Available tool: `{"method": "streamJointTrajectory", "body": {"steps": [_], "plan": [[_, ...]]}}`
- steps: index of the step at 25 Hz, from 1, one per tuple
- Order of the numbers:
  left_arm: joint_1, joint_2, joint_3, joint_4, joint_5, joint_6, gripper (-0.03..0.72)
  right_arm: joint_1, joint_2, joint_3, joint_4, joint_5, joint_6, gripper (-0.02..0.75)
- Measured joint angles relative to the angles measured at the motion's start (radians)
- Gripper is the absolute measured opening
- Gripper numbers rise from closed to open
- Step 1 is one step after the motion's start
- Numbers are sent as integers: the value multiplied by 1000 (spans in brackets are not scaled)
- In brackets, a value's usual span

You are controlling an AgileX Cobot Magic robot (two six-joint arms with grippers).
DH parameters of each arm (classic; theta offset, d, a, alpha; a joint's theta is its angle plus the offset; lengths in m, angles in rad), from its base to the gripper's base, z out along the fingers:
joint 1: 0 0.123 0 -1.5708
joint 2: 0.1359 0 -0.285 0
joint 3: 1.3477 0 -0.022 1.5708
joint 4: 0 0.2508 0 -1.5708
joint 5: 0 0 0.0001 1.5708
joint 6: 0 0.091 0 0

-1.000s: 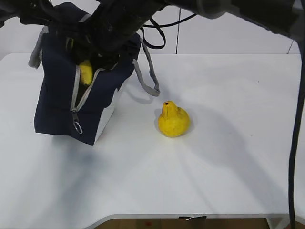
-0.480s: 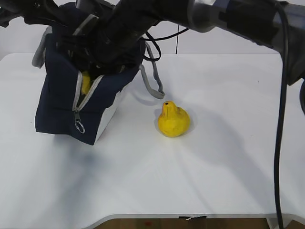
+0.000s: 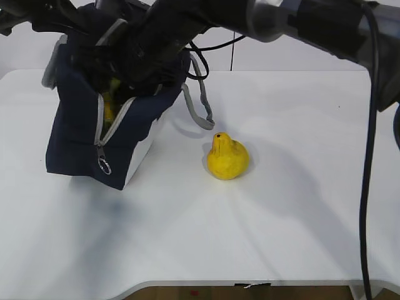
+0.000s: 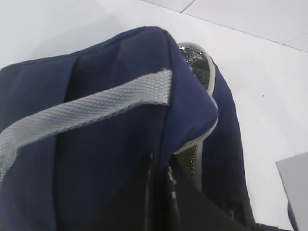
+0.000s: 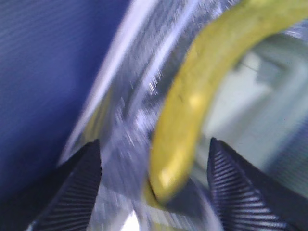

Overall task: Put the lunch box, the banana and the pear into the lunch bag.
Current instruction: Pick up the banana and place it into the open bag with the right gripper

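Right gripper [image 5: 151, 187] down inside the mouth of the lunch bag [image 3: 81, 140], jaws spread apart, one ribbed finger [image 5: 72, 187] at 8 o'clock and the other at 4 o'clock of the wrist view, neither pad seen touching anything. Banana [image 5: 192, 101] lying loose between those fingers, curving up toward 1 o'clock, against the silver foil lining [image 5: 130, 120], with the pale green lid of the lunch box [image 5: 231, 106] just behind it, deeper in the bag. Left gripper [image 4: 159, 202] pinched together on the navy fabric at the bag's upper rim, holding the opening up; grey strap handle [image 4: 82, 110] lying across the panel just above the grip. Bag standing at 10 o'clock on the white table [image 3: 281, 237], zipper [image 3: 103, 125] parted down the front, ring pull [image 3: 104, 167] hanging at its lower end, a sliver of yellow visible in the gap. Pear [image 3: 227, 157] upright on the table at 4 o'clock from the bag, near it but untouched, stem end up.
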Motion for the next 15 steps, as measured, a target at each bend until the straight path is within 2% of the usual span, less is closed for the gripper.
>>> {"method": "streamJointTrajectory", "body": {"steps": [2, 4, 7, 11, 15], "plan": [[0, 0, 0, 0, 0, -1, -6, 0, 0, 0, 8, 0, -13, 511], [0, 0, 0, 0, 0, 4, -6, 0, 0, -8, 5, 17, -18, 539], [0, 0, 0, 0, 0, 8, -6, -5, 0, -63, -47, 109, -25, 549], [0, 0, 0, 0, 0, 13, -6, -6, 0, -221, -152, 281, -29, 554], [0, 2, 0, 0, -2, 18, -6, -6, -10, -357, -259, 318, -21, 555]]}}
